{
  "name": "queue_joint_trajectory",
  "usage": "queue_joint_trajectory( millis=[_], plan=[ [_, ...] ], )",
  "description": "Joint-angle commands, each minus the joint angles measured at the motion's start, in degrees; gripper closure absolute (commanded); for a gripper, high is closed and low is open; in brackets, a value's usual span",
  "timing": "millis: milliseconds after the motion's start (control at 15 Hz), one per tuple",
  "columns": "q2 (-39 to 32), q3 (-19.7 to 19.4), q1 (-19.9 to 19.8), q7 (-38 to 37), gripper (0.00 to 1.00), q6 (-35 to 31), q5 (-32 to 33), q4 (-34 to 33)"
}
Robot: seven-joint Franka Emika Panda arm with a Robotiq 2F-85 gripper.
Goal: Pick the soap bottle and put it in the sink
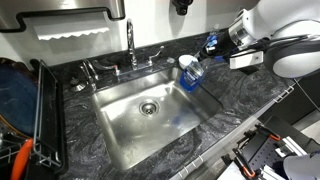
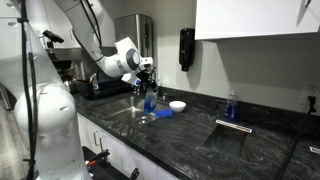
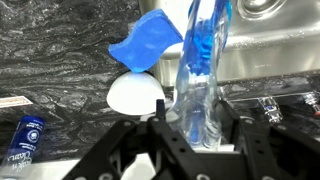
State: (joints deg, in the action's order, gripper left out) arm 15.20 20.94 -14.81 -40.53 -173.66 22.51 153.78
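1. End effector (image 3: 197, 120): closed on the sides of the soap bottle (image 3: 205, 60).
2. Soap bottle: roughly upright, just beside the sink (image 1: 125, 135) rim; whether it touches the counter (image 1: 232, 95) cannot be told.
3. White bowl (image 3: 135, 92), blue sponge (image 3: 148, 40): on the counter near the bottle.
4. Small dark blue bottle (image 3: 22, 140): well apart.

Blue sponge (image 3: 150, 38), white bowl (image 3: 135, 92), small dark bottle (image 3: 22, 140)
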Motion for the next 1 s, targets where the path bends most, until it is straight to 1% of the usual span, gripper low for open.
queue_joint_trajectory(
  millis=[0, 67, 200, 333, 467, 667, 933],
  plan=[
    [-1.2, 9.3, -10.9, -10.0, 0.71, 2.7, 9.8, -3.9],
    [-1.0, 11.7, -13.5, -13.3, 0.71, 3.8, 13.0, -4.3],
    [-0.5, 16.1, -17.5, -19.5, 0.71, 6.4, 18.8, -5.3],
    [-0.8, 19.6, -20.5, -25.4, 0.71, 9.2, 24.2, -6.2],
    [-1.6, 22.2, -22.0, -29.9, 0.71, 12.2, 28.0, -7.1],
    [-2.3, 25.0, -23.5, -35.6, 0.71, 14.5, 32.3, -7.8],
    [-1.3, 26.8, -25.8, -42.4, 0.71, 17.5, 37.8, -8.3]
  ],
)
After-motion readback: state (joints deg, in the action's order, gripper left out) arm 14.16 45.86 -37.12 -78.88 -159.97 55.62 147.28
